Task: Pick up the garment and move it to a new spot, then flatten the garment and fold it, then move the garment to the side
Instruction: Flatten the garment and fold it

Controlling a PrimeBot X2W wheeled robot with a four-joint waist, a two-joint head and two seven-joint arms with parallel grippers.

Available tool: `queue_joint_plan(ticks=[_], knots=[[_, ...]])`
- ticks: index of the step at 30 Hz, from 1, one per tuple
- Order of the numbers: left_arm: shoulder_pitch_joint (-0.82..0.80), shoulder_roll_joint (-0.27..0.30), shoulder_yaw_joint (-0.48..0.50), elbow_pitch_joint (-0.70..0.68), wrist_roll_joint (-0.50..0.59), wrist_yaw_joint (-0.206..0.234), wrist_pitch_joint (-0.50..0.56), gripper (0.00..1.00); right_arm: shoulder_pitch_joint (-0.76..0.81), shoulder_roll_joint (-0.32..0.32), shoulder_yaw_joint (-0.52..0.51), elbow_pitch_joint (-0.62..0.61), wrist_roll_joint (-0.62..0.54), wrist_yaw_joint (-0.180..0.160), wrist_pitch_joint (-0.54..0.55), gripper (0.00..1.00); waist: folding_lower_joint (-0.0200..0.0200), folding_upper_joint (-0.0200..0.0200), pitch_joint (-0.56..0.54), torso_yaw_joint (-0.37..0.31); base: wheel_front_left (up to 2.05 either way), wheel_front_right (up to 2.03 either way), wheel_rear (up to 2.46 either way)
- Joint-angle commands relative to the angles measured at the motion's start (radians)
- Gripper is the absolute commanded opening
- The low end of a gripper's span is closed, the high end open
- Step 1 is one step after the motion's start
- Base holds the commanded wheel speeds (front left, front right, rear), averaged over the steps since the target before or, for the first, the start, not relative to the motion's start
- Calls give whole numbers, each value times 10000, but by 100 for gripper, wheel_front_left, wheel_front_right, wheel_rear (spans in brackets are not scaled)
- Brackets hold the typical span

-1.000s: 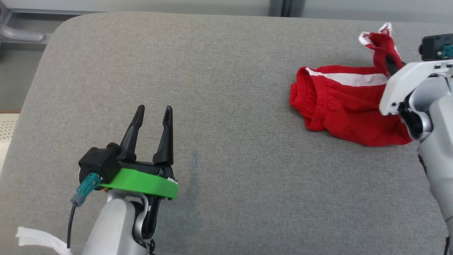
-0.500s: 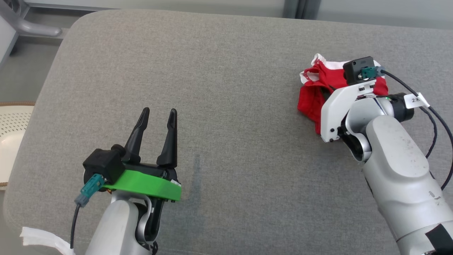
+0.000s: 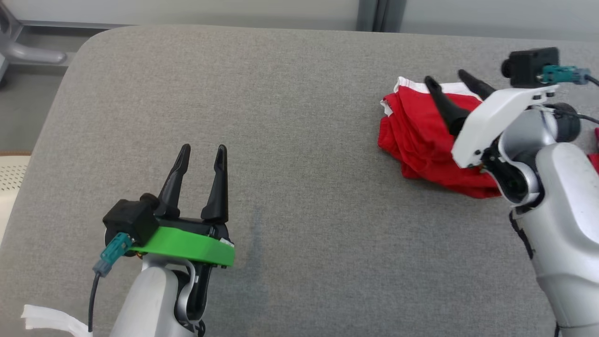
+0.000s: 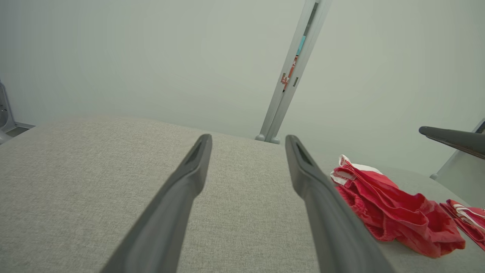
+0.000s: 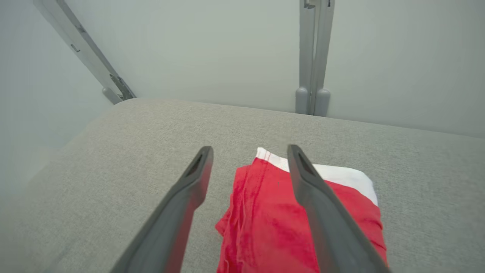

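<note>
A grey fabric-covered table [image 3: 290, 154] with rounded corners filled most of the scene. Behind it rose a plain, pale wall [image 4: 132, 57] under soft, even light, with a grey metal upright [image 5: 312, 57] standing at the table's far edge. Past the left corner lay grey floor [image 3: 23, 107], a grey metal tube [image 3: 32, 54] and a cream perforated surface [image 3: 11, 173].

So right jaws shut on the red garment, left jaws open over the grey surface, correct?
No: right jaws stand open above the red garment, gripping nothing, per the right wrist view. Left jaws open over the grey surface, yes.
</note>
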Motion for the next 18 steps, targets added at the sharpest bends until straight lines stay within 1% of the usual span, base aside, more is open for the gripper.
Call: queue_joint_plan(ticks=[1,3,5,7,9,12,14,18], knots=[[85,20,-10,-37,26,-19,-27,100,233,-121,-263,-42,-318,-10,-21,100,0,-1,-20,-87,0,0,0],[27,18,-62,-50,25,-19,-27,100,337,-322,-752,21,-864,-10,-117,100,0,-1,-2,-119,0,0,0],[-41,21,-113,-59,15,-19,-27,100,538,-364,-1119,267,-1415,-8,-267,100,0,-1,33,-127,0,0,0],[-103,20,-187,-76,3,-19,-27,100,704,-417,-1454,563,-1934,-7,-597,0,0,-1,88,-115,0,0,0],[-165,21,-219,-84,-6,-19,-27,100,803,-588,-1633,908,-2686,-7,-1146,0,0,-1,169,-101,0,0,0],[-214,21,-288,-26,7,-19,-27,100,1035,-278,-1750,1709,-3275,-5,-1859,0,0,-1,258,-68,0,0,0],[-246,20,-280,-18,21,-19,-27,100,1037,-53,-1648,2229,-3387,-5,-2055,0,0,-1,291,-53,0,0,0],[-267,20,-240,10,49,-19,-27,100,1054,355,-908,2940,-3288,-8,-2103,0,0,-1,292,-45,0,0,0]])
